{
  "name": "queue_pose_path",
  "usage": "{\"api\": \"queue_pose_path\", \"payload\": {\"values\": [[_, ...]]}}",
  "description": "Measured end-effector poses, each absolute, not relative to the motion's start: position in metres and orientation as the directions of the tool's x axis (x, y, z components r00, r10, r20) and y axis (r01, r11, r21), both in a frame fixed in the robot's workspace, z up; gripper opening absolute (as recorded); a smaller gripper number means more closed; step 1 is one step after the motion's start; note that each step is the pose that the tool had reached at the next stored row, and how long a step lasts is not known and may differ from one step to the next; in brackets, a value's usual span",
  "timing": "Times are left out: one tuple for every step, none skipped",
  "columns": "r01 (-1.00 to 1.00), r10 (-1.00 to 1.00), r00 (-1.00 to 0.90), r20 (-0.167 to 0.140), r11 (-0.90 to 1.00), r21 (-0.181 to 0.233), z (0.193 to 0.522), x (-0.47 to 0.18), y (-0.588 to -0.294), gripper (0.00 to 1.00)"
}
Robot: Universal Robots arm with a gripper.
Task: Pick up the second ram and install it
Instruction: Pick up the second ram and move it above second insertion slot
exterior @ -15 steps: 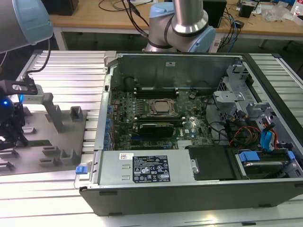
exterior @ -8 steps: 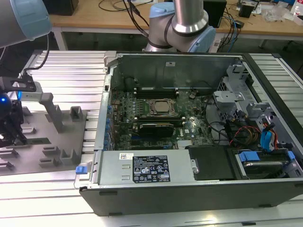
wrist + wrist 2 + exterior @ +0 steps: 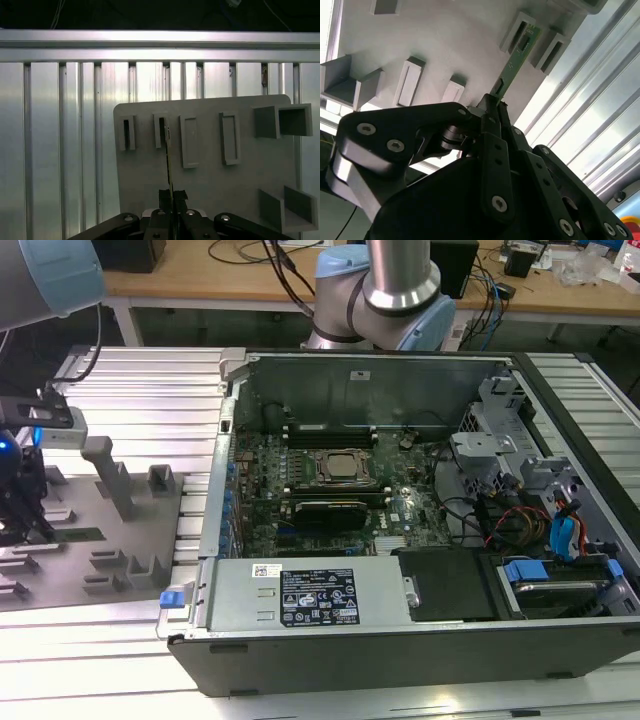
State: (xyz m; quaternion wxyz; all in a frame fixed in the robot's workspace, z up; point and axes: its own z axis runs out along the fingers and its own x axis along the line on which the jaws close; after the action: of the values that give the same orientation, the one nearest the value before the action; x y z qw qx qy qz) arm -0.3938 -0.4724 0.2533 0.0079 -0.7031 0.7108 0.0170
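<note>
The second ram (image 3: 516, 56) is a thin greenish board. In the first wrist view the second ram (image 3: 168, 160) shows edge-on. Its far end is clear above the slot blocks (image 3: 517, 31) of the grey holder plate (image 3: 210, 190). My gripper (image 3: 494, 102) is shut on its near end, one finger on each face. In the exterior view my gripper (image 3: 22, 522) hangs low over the holder plate (image 3: 120, 570) at that view's left, with the ram (image 3: 75, 535) reaching out from it. The open computer case (image 3: 400, 500) and its black memory slots (image 3: 330, 430) lie well off toward that view's right.
Several grey holder blocks (image 3: 110, 475) stand up from the plate close to the gripper. The ribbed aluminium table (image 3: 60, 150) runs under everything. Inside the case are a processor socket (image 3: 340, 465), cables (image 3: 520, 520) and a drive cage (image 3: 560, 580).
</note>
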Motion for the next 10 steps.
{"api": "queue_pose_path", "payload": {"values": [[-1.000,-0.999,-0.011,-0.035,0.011,0.013,0.254,-0.394,-0.472,0.14],[-1.000,-0.999,-0.011,-0.036,0.011,0.013,0.255,-0.394,-0.472,0.14],[-1.000,-0.999,-0.011,-0.036,0.011,0.013,0.256,-0.394,-0.472,0.14],[-1.000,-0.999,-0.011,-0.036,0.011,0.013,0.257,-0.394,-0.472,0.14],[-1.000,-0.999,-0.011,-0.037,0.011,0.013,0.259,-0.394,-0.472,0.14],[-1.000,-0.999,-0.011,-0.040,0.011,0.013,0.260,-0.394,-0.472,0.14],[-1.000,-0.999,-0.011,-0.044,0.010,0.013,0.262,-0.394,-0.472,0.14],[-1.000,-0.999,-0.011,-0.046,0.010,0.013,0.263,-0.394,-0.472,0.14],[-1.000,-0.999,-0.011,-0.047,0.011,0.013,0.265,-0.394,-0.472,0.14],[-1.000,-0.999,-0.011,-0.050,0.010,0.013,0.272,-0.394,-0.472,0.14]]}}
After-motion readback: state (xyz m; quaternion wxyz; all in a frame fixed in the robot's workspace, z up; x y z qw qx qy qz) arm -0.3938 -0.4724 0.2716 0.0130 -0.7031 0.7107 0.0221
